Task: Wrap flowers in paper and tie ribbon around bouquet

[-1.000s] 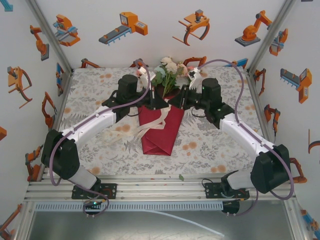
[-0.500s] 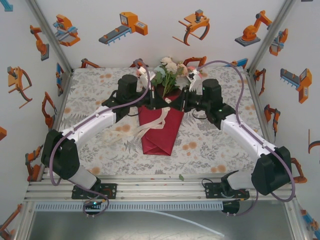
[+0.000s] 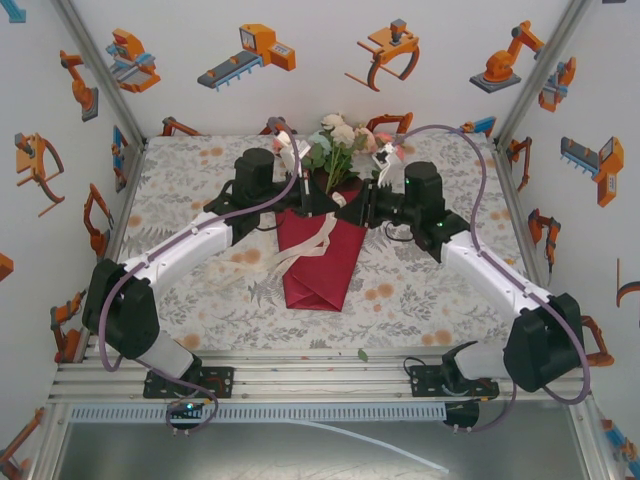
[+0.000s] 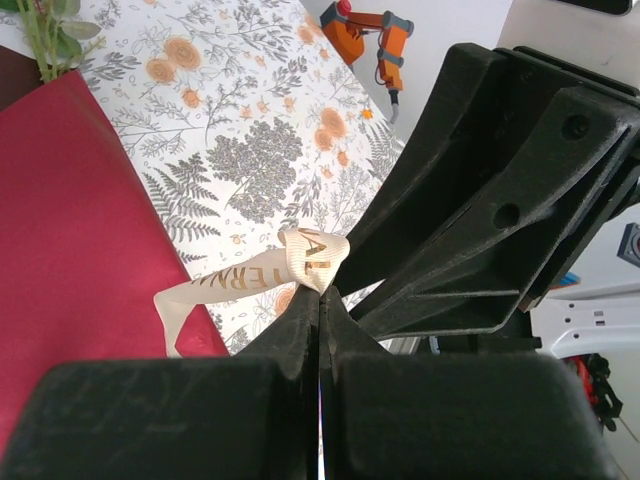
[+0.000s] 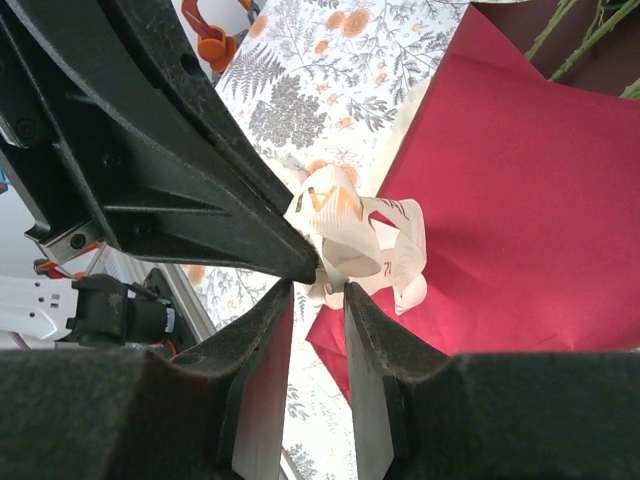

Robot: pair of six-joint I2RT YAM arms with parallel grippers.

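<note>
The flowers (image 3: 340, 140) lie at the back of the table with their stems (image 5: 580, 30) on the crimson paper (image 3: 320, 265), which is folded into a narrow cone shape. The cream ribbon (image 3: 243, 268) trails left off the paper onto the tablecloth. My left gripper (image 4: 322, 290) is shut on the ribbon (image 4: 300, 262), pinching a small loop at its tips above the paper (image 4: 70, 220). My right gripper (image 5: 320, 285) is open with a narrow gap, its tips right against the ribbon loop (image 5: 350, 225) and the left gripper's fingers (image 5: 200, 170). Both grippers meet above the paper's top end (image 3: 335, 208).
The printed floral tablecloth (image 3: 430, 280) covers the table. Walls with robot pictures (image 3: 260, 50) close in the back and both sides. A small green leaf (image 3: 362, 354) lies at the near table edge.
My right gripper has moved slightly toward the front and opened a little wider, staying by the left gripper's tips and the ribbon loop. The left gripper has kept its hold on the ribbon and barely shifted.
</note>
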